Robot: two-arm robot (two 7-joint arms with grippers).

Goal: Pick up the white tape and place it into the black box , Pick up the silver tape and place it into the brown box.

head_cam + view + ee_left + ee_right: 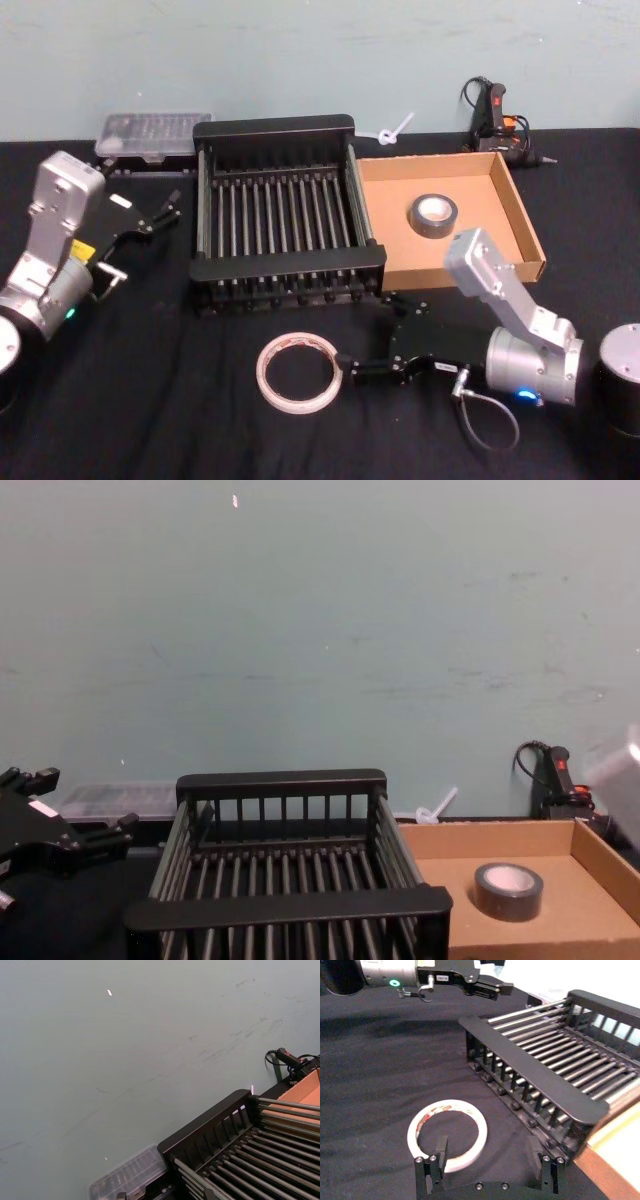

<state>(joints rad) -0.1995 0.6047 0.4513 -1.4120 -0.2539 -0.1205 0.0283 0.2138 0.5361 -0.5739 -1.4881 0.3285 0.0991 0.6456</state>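
The right gripper [345, 368] lies low over the black surface [180, 400], its fingers spread wide and pinching nothing. The white tape [298, 373] lies flat on the surface right at its fingertips; in the right wrist view one finger [440, 1152] sits inside the ring [447, 1133], at its near rim, and the other finger [536, 1152] stands outside it, on the crate side. The black box [285, 215] stands just beyond this gripper, holding nothing. The brown box [520, 215] touches the far side of the crate from the left arm, behind the right arm, and the silver tape [435, 215] lies flat inside it. The left gripper [165, 212] hovers well away from the ring, just beside the crate's outer wall, its fingers apart and holding nothing. Behind that gripper a clear plastic case [150, 135] lies on the surface, and a glue gun [492, 112] stands by the wall beyond the tray.
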